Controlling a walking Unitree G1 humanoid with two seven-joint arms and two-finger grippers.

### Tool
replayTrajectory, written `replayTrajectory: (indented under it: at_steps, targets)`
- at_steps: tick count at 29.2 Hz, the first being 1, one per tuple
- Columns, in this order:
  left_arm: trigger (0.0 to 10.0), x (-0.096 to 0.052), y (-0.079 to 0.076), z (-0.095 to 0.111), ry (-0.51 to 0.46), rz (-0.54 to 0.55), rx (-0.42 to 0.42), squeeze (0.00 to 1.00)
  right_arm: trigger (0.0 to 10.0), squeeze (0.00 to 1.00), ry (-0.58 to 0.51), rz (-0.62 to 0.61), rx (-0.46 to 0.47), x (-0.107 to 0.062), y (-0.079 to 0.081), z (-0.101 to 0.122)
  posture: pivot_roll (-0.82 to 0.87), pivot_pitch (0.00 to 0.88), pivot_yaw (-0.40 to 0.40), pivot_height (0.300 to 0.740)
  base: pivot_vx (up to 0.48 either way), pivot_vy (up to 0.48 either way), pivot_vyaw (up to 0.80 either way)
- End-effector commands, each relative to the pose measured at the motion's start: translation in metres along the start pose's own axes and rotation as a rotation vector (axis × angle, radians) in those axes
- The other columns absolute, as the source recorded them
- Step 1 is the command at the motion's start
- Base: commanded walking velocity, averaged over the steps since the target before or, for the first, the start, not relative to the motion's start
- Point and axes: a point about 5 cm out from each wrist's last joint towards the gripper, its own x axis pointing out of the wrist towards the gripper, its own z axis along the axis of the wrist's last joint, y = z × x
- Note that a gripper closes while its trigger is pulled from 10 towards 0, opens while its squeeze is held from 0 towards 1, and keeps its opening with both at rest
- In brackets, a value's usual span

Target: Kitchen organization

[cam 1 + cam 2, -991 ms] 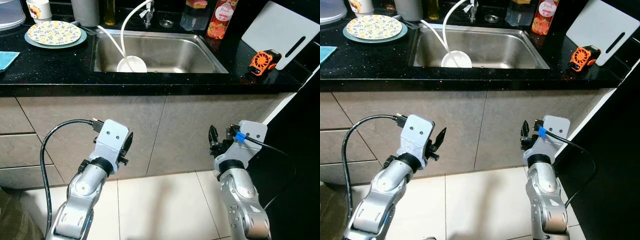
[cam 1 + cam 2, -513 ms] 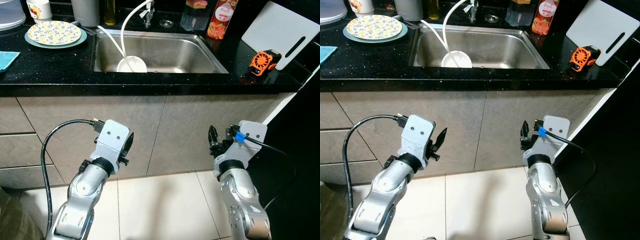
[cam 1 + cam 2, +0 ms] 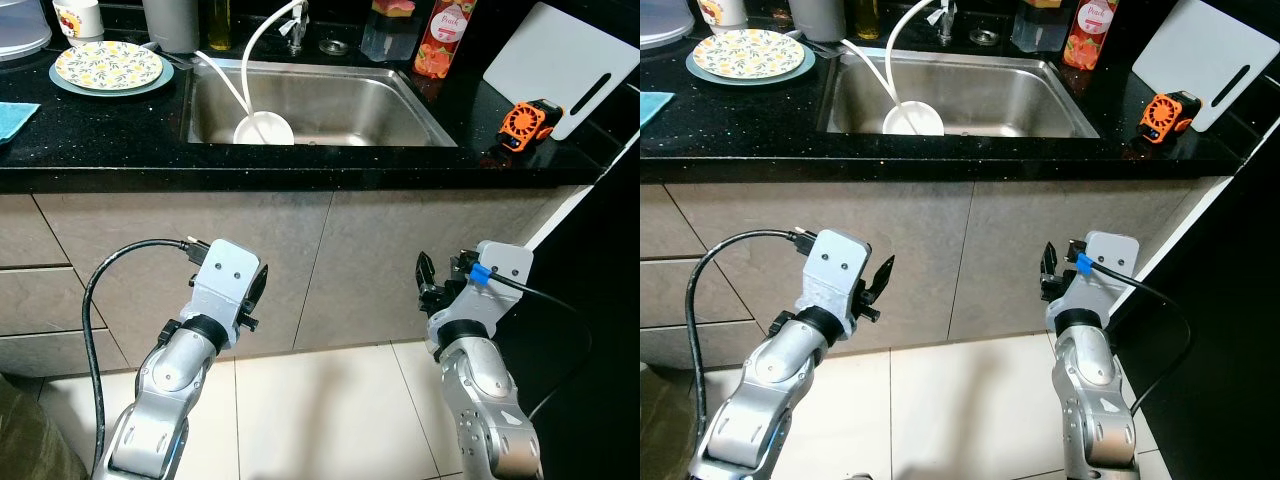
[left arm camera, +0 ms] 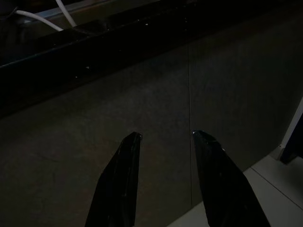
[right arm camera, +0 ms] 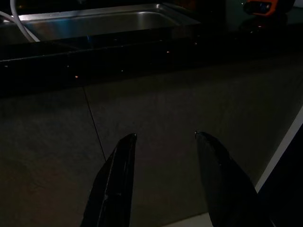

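Nothing is moving since earlier: your left gripper (image 4: 163,137) and right gripper (image 5: 163,137) are hanging spread and empty, sink (image 3: 400,95) at twelve o'clock; organizing is not starting.

Head views are sharp and evenly lit, with a bit of glare off the steel sink (image 3: 330,100) and soft shadows on the floor tiles (image 3: 330,410). Both wrist views are really dim and murky, the cabinet front (image 4: 189,94) barely readable.

A yellow-flowered plate (image 3: 107,66) and orange gadget (image 3: 527,124) sit on a speckled black countertop (image 3: 90,130) beside a white cutting board (image 3: 560,62).
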Motion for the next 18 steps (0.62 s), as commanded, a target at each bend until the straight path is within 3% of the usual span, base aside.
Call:
replayTrajectory:
  at_steps: [1, 18]
  targets:
    - [10.0, -0.0019, -0.0034, 0.0005, -0.001, -0.008, -0.012, 0.00, 10.0, 0.00, 0.001, -0.006, -0.002, -0.0014, -0.0025, 0.0016, 0.20, 0.088, -0.110, 0.740, 0.000, 0.000, 0.00]
    - [10.0, -0.0009, -0.0039, 0.0010, -0.003, -0.011, -0.012, 0.00, 10.0, 0.00, 0.000, -0.012, -0.003, -0.0013, -0.0041, 0.0022, 0.19, 0.091, -0.111, 0.740, 0.000, 0.000, 0.00]
